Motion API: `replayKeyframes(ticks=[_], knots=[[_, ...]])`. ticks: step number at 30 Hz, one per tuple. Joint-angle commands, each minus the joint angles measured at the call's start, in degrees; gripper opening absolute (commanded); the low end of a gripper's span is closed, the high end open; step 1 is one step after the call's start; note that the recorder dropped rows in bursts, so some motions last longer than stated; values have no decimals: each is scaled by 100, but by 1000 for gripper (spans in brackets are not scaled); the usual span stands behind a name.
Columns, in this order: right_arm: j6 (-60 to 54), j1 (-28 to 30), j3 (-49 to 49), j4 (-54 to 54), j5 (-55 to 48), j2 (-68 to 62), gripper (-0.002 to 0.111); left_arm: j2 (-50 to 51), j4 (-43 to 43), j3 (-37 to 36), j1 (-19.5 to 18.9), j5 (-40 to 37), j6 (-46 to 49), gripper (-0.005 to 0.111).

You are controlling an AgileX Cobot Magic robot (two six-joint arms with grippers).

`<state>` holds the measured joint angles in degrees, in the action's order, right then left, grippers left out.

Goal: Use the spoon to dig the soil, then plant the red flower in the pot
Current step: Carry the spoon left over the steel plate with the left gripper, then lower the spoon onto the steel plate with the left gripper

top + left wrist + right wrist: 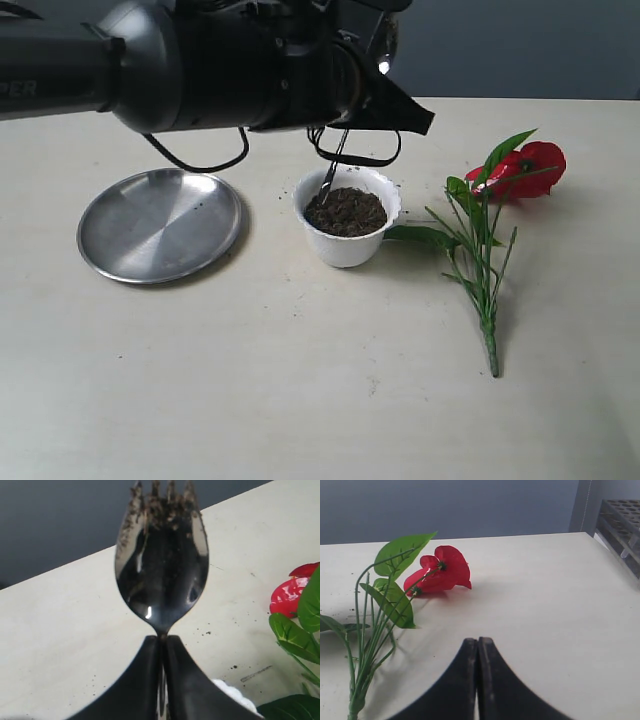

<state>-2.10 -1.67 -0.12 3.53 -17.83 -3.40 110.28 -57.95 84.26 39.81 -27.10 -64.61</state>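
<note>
1. Steel spoon (162,570) is pinched at the neck by my L gripper (162,641). The jaws are clamped tight on it, bowl out front, dirt crumbs on the tines.
2. On the ext cam, the spoon tip comes down at the pot's (345,255) far rim, at the edge of the soil (345,211). I can't tell if it's touching or just above.
3. Soil sits just below the pot's rim. I see no clear hole in it yet.
4. R gripper (478,642) has its jaws pressed together w/ nothing btwn them. It's low over the table (300,400) on the flower's side of the pot.
5. Red flower (528,170) lies flat on the table, right of the pot on the ext cam. One leaf reaches almost to the pot wall, and the bloom lies farthest from the pot.
6. Steel plate (160,225) sits on the pot's other side, near but apart from it.
7. Step in hand, I reckon, is digging. Planting hasn't begun.
8. Next I'd need to push the spoon into the soil's centre and open a hole for the stem. Then R jaws must open and pick up the stem.
</note>
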Motion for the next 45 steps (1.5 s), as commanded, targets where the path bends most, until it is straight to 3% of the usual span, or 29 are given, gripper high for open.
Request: replayKeyframes(ticks=[1,11,12,15,17,21,25,31,45], knots=[[-33,34,12,17,42,17,-1,-293,-1325,-401,-25,-16,-1385,0],[-33,34,12,17,42,17,-1,-1247,-2111,-1115,-25,-1201,-1834,0],[-33,34,12,17,42,17,-1,-1424,-2111,-1212,-25,-1651,-1828,0],[-33,34,12,17,42,17,-1,-1737,-1972,-1340,-252,-2084,-1504,0],[-33,34,12,17,42,17,-1,-1875,-1398,-1340,-716,-1809,-1095,0],[-33,34,12,17,42,17,-1,-1917,1320,-1129,-1898,-1299,1323,0],[-33,34,12,17,42,17,-1,-1729,2621,-829,-2364,-1698,2500,0],[-33,34,12,17,42,17,-1,-1275,3650,-477,-2567,-2272,3663,0],[-33,34,12,17,42,17,-1,143,4858,484,-3057,-2923,4547,0]])
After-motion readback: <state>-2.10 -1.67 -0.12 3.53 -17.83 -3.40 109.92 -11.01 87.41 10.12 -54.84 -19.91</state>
